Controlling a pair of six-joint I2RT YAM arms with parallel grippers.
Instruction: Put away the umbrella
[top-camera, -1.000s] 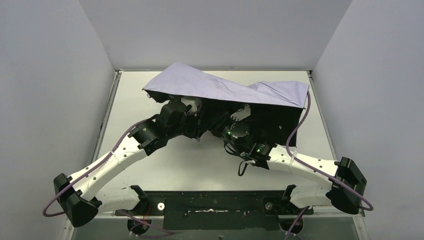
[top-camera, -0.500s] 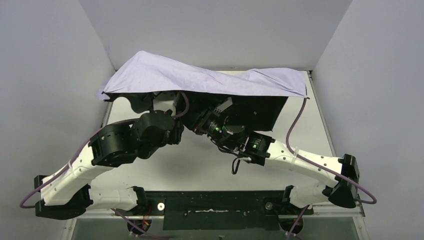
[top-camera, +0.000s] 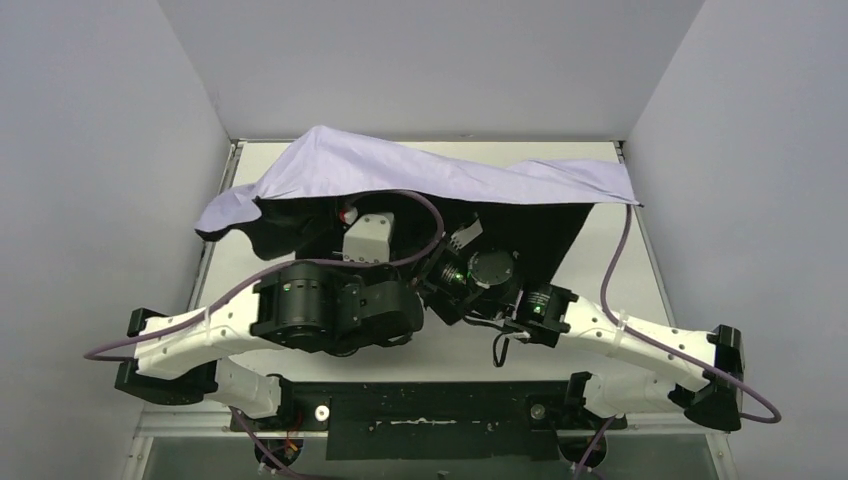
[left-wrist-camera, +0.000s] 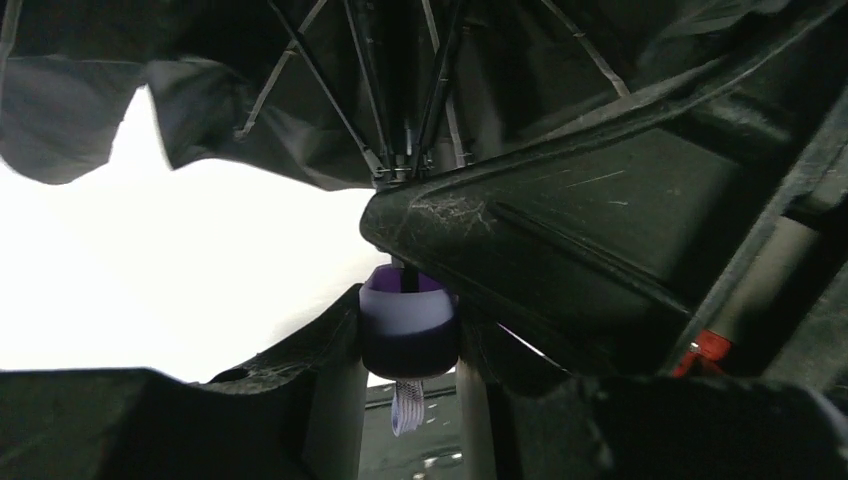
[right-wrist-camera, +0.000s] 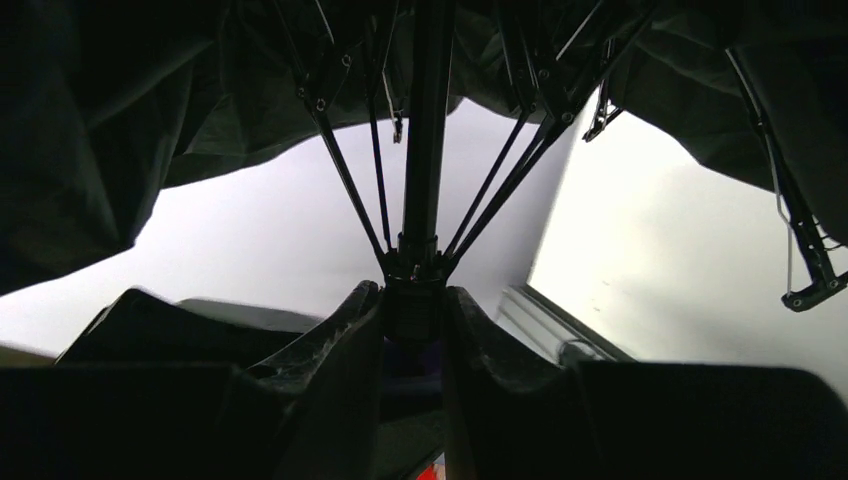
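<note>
The umbrella is half open, its lavender canopy (top-camera: 420, 175) spread across the back of the table with the black inside facing me. Both grippers are visible beneath its edge in the top view. In the left wrist view my left gripper (left-wrist-camera: 408, 345) is shut on the lavender handle (left-wrist-camera: 405, 315), a short strap hanging below it. In the right wrist view my right gripper (right-wrist-camera: 412, 300) is shut on the black runner (right-wrist-camera: 412, 280) on the shaft (right-wrist-camera: 425, 120), where the thin ribs (right-wrist-camera: 345, 180) meet. One right finger (left-wrist-camera: 600, 250) crosses the left wrist view just above the handle.
The white table (top-camera: 640, 280) is boxed in by grey walls at left, back and right, with a metal rail (top-camera: 215, 240) along its side. A black mounting strip (top-camera: 430, 410) runs along the near edge. Purple cables (top-camera: 610, 270) loop from both arms.
The left arm has drawn back toward the near edge, its wrist now at the centre. The canopy has spread further to the left and its left edge has sagged. The right arm shifted slightly right.
</note>
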